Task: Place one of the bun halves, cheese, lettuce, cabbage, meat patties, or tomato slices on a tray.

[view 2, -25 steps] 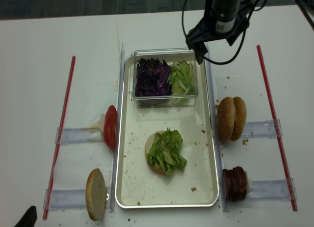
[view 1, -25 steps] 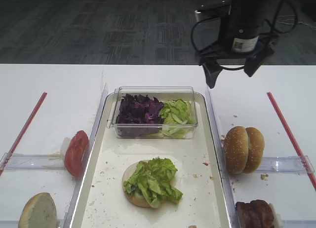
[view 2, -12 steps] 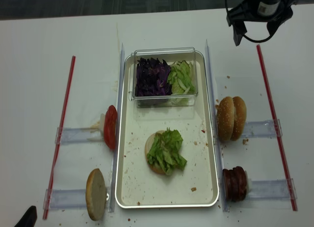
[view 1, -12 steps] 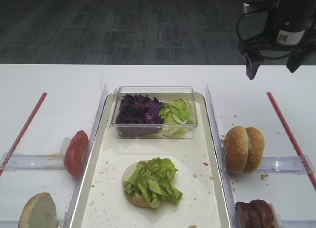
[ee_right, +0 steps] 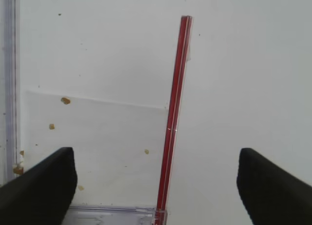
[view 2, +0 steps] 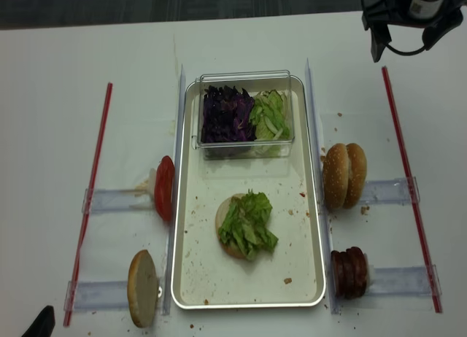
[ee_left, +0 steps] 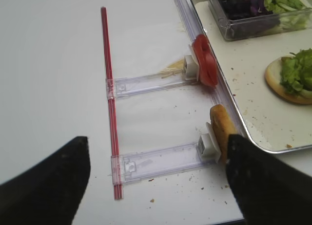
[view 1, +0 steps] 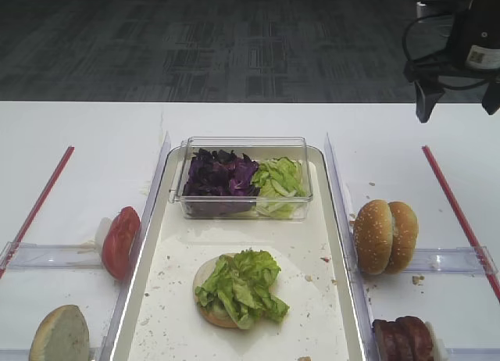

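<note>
Our right gripper (view 2: 411, 32) hangs wide open and empty over bare table beyond the tray (view 2: 191, 279), where lettuce (view 2: 248, 224) tops a bun half (view 2: 225, 241). We judge another ingredient comes next, needing a fresh reach. Cabbage (view 2: 226, 114) shares the tub (view 2: 244, 152) with more lettuce.

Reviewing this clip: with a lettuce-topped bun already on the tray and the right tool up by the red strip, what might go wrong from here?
1. The lettuce lies loose on the bun half; another layer pressed down off-centre may push leaves off.
2. The sesame bun halves and meat patties stand on edge in clear holders beside the tray; a grab may tip a neighbour.
3. The open right tool hangs above the red strip, far from any ingredient; a low sweep might snag it.
</note>
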Available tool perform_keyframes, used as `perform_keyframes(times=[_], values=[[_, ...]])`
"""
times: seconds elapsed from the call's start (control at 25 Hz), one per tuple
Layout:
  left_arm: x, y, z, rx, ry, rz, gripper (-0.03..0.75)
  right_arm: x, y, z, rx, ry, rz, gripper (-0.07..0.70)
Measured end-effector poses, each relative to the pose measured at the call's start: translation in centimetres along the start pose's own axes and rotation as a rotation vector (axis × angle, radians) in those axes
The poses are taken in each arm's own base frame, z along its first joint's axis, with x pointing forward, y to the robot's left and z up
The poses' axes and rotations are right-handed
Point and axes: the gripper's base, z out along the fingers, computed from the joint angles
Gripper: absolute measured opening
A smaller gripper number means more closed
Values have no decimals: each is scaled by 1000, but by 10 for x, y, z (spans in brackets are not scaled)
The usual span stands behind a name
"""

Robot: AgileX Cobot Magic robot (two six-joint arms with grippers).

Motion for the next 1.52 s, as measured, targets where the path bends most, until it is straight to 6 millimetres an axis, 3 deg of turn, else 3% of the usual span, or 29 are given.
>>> perform_keyframes(times=[0.28,0.6,0.88,1.2,1.52], values=[[0,0,0,0,0,0,561,3,-11,-8,6,-16,13,689],[0,0,0,0,0,0,561,29,-9,-45,11,-65,2,689],[0,0,0,0,0,0,561,78,-5,-77,14,-91,-1,689],[0,0,0,0,0,0,561,149,1,-116,22,-170,1,689],[0,0,0,0,0,0,561,219,7,-125,26,-220,2,689]])
